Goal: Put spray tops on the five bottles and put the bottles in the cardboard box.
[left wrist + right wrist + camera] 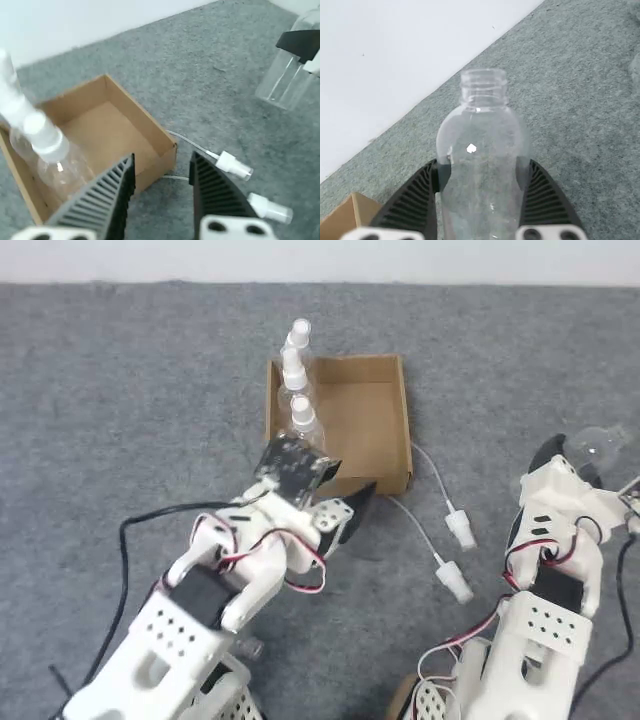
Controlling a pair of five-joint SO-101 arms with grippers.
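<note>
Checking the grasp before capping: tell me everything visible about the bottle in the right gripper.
The bottle is clear, apparently empty plastic with rounded shoulders and a threaded neck, open with no spray top on it. It sits lengthwise between the black ribbed fingers of the right gripper, which press its sides, with the neck pointing away from the wrist. In the high view it is off to the right of the cardboard box, over grey carpet.

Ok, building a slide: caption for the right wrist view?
Right gripper closed on a clear bottle without spray top, grey carpet behind, cardboard box corner nearby.
</note>
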